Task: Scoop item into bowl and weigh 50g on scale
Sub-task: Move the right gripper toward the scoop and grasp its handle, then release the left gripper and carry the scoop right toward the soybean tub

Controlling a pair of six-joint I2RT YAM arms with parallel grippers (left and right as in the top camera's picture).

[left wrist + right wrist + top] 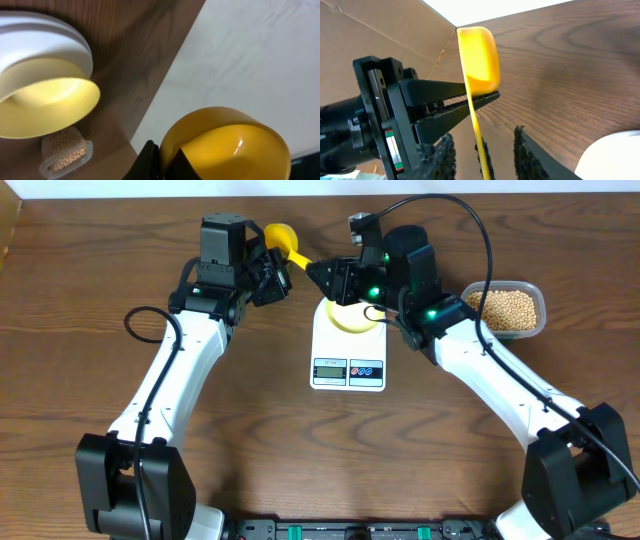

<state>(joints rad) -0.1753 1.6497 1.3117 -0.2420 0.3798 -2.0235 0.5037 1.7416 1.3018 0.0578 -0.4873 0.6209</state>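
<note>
Two robot arms meet over a dark wood-grain worktop (250,430) above a white flat digital kitchen scale (348,352). The left claw (487,96) is pressed together on a bright yellow long-handled plastic scoop (279,233), pinching it where the cup meets the handle and holding it off the worktop behind the scale. The right claw (485,155) is spread, its two fingers standing either side of the scoop's thin handle and apart from it. A small round pale-yellow shallow bowl (350,317) sits on the rear of the scale, partly under the right arm. The small round tan-beige beans (508,305) lie heaped in a clear rounded-rectangular plastic tub (541,311) on the worktop to the right of the scale.
</note>
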